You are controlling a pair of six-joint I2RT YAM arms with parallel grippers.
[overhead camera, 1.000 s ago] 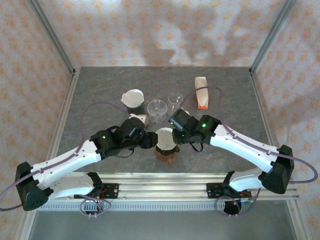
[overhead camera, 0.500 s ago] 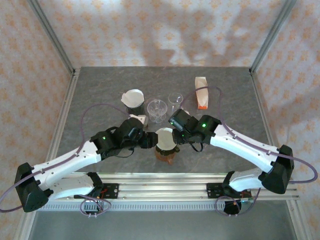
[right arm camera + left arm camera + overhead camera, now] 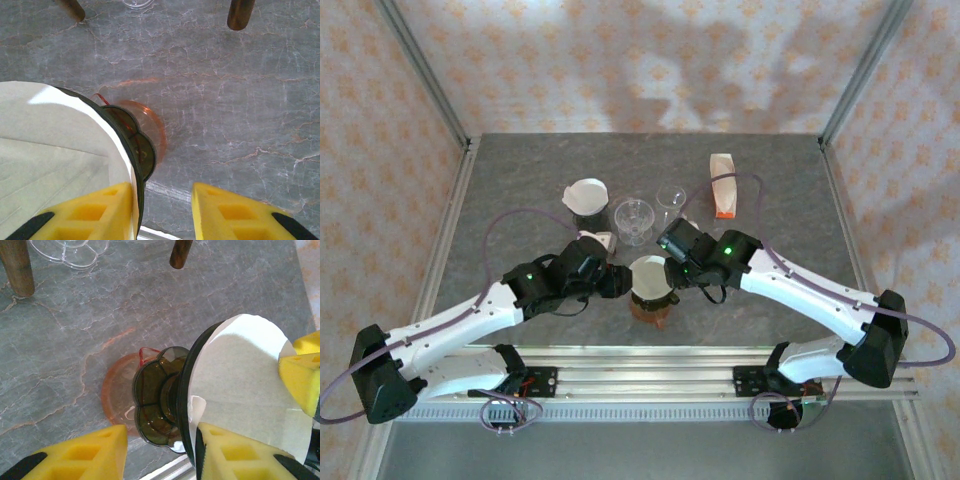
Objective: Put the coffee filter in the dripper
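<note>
1. Spread partway: left gripper (image 3: 159, 444), astride the dripper's (image 3: 159, 399) dark rim.
2. Spread too: right gripper (image 3: 161, 199), one finger beside that rim.
3. Seated inside the dripper: white paper filter (image 3: 239, 382), round, edge above the rim.
4. Beneath: orange vessel (image 3: 116, 399), grey table (image 3: 100, 315).

The coffee filter (image 3: 240, 375) is plain white. The dripper (image 3: 155, 405) is smoky olive-brown and see-through, over a clear orange base (image 3: 115, 395). The table (image 3: 100, 315) is grey marble with pale and rusty veins. The left gripper (image 3: 160, 452) and right gripper (image 3: 162, 210) have bright yellow pads edged black. The walls (image 3: 650, 60) are cream with an orange floral repeat. The arms (image 3: 800, 285) are white and black, their cables (image 3: 525, 210) purple.
</note>
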